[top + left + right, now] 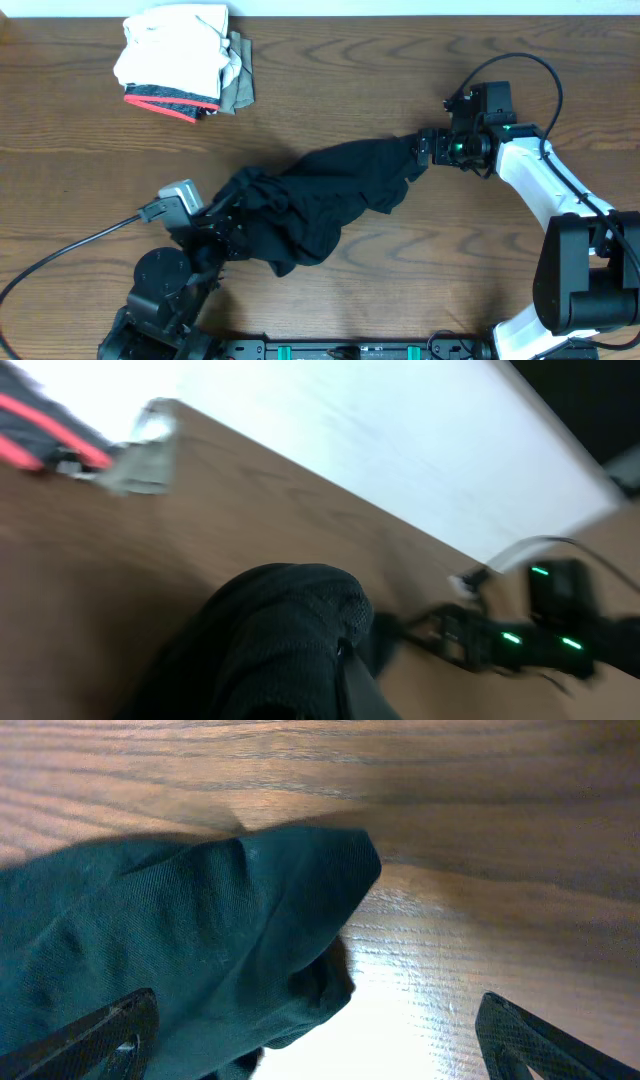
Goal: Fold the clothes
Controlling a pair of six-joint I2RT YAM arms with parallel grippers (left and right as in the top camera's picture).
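A stack of folded garments (183, 63) sits at the far left of the dark wooden surface (360, 90): white and cream on top, olive at its right side, red-trimmed grey beneath.

Motion blur smears the folded pile (30, 425) in the left wrist view, and the black shirt (320, 195) hides the fingertips of the left gripper (225, 225).

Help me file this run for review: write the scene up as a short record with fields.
garment: black shirt, crumpled, not yet folded, lying between the two arms
left gripper: shut on the shirt's nearer end
right gripper: open, jaws astride the shirt's other edge
other items: folded pile at the far side of the table, apart from the shirt
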